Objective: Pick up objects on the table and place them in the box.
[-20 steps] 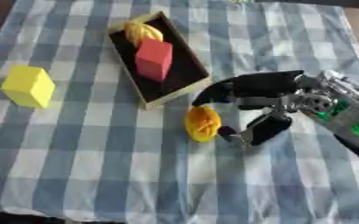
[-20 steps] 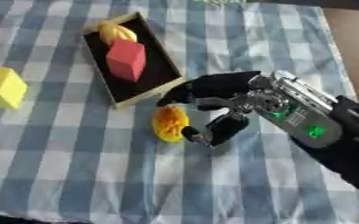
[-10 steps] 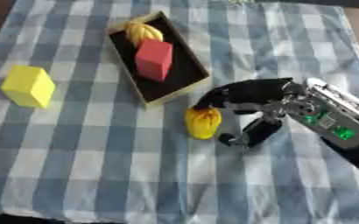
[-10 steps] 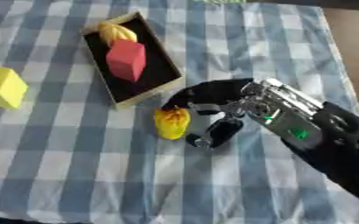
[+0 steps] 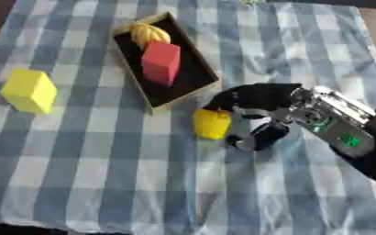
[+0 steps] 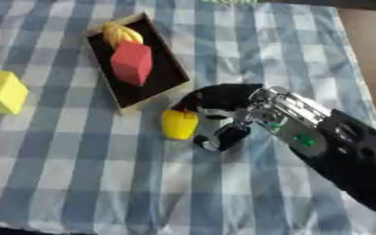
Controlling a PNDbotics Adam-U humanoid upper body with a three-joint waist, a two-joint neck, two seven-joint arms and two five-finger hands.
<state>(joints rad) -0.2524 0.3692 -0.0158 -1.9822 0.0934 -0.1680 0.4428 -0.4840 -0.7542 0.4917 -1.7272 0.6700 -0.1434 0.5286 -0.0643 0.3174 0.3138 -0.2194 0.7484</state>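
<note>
A blue-and-white checked tablecloth (image 5: pixel 103 174) covers nearly the whole view, its cloth lying in soft creases. At the far right corner, beyond the cloth's edge, a strip of brown table surface (image 6: pixel 372 41) shows. A dark band (image 5: pixel 335 2) runs along the far edge. At the near left corner the cloth ends against a dark area (image 5: pixel 14 228). The light is even, with soft shadows.

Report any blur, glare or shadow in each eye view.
Left eye view: soft all over; the right hand blurs at its fingertips beside the small yellow object. Right eye view: equally soft, no glare, only a faint shadow under the yellow block.
</note>
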